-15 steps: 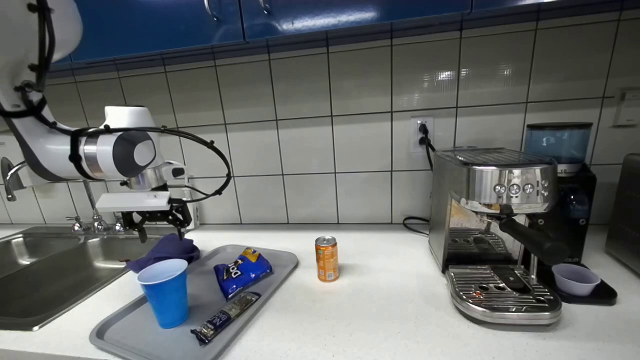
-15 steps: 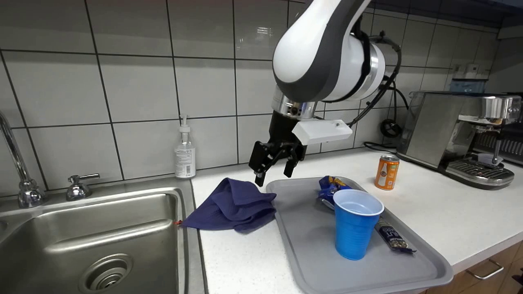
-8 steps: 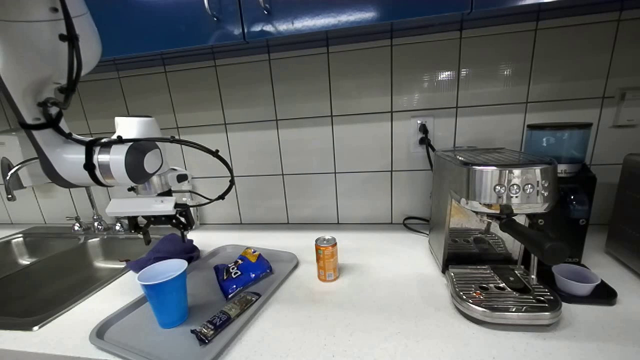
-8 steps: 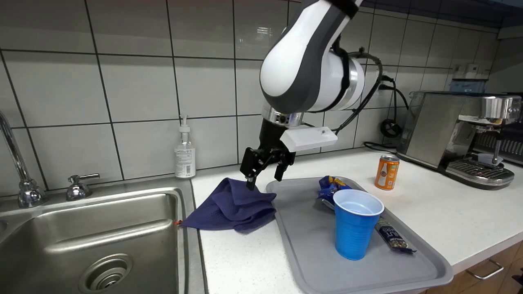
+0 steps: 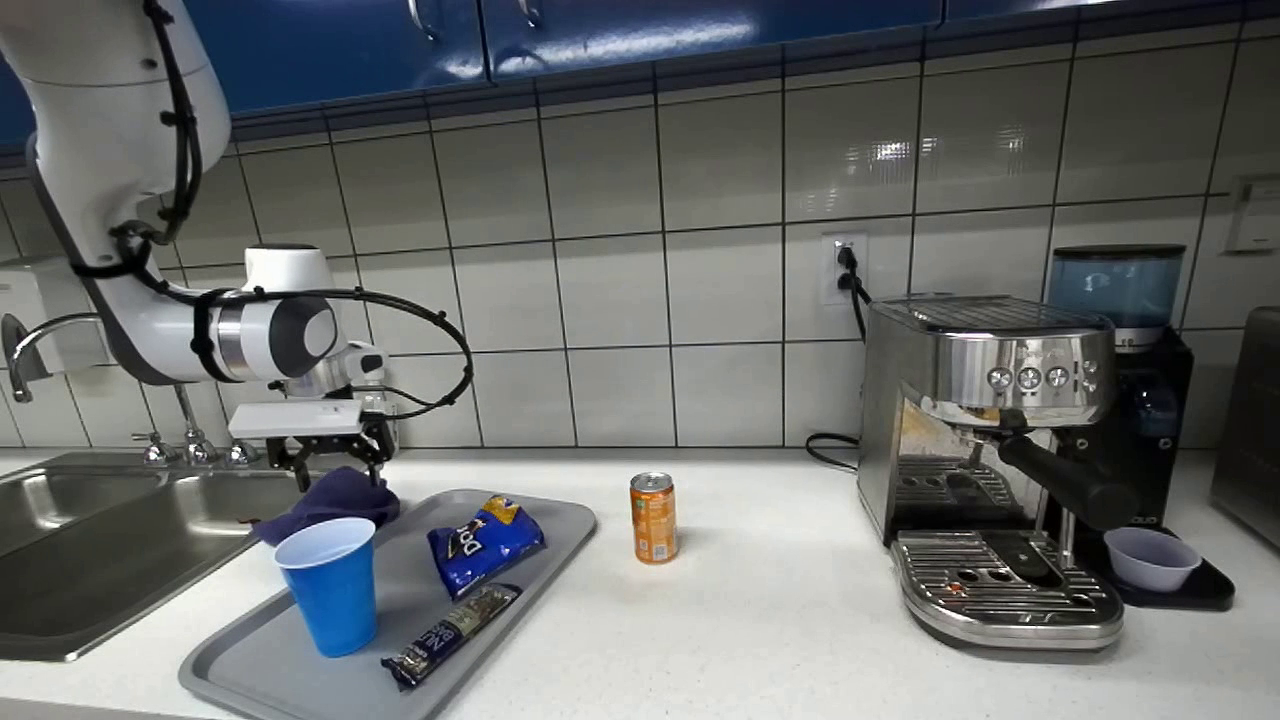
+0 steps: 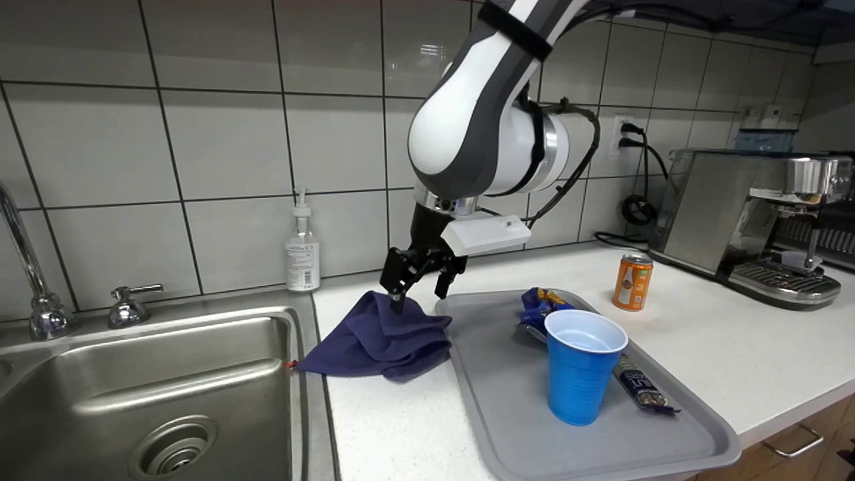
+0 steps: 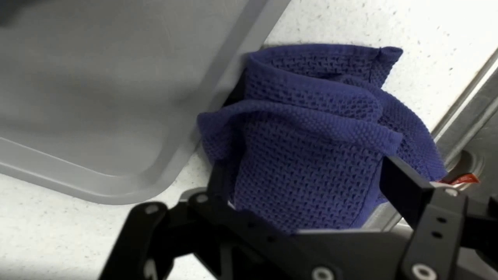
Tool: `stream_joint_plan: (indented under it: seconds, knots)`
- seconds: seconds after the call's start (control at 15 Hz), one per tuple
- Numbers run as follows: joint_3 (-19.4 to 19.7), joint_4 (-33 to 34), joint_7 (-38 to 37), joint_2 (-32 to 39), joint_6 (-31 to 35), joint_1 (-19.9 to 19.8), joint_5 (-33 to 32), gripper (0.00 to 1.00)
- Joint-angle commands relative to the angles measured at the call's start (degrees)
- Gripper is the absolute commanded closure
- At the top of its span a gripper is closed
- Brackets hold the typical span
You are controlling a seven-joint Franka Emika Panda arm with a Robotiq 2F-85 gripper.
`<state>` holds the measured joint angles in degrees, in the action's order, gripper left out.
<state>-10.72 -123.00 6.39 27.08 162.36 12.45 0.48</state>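
My gripper (image 7: 305,171) is open and empty, pointing down over a crumpled purple-blue cloth (image 7: 327,93). In the wrist view the two fingers stand on either side of a folded part of the cloth. In an exterior view the gripper (image 6: 419,299) is at the height of the cloth's top (image 6: 381,341), one fingertip overlapping it; I cannot tell whether they touch. In an exterior view the gripper (image 5: 338,475) is above and behind the cloth (image 5: 340,500). The cloth lies on the counter between the sink (image 6: 100,394) and a grey tray (image 6: 507,401), one corner reaching the sink rim.
On the tray (image 5: 410,545) are a blue cup (image 5: 335,590), a blue chip bag (image 5: 480,545) and a wrapped bar (image 5: 450,635). An orange can (image 5: 654,520) stands beside it. An espresso machine (image 5: 990,370) is farther off. A soap bottle (image 6: 302,257) stands by the wall.
My open gripper has moved down toward the cloth, leftward in an exterior view and rightward in an exterior view. The cloth, tray and other objects have not moved.
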Motion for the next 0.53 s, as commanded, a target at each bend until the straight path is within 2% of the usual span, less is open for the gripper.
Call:
stream_joint_plan:
  seconds: [0.0,0.47]
  knots:
    - [0.7,4.0,-1.2,2.6,-1.6,1.0,-2.5,0.00]
    - [1.8,9.4,-2.1,7.5,-3.8,3.3,-4.5,0.00]
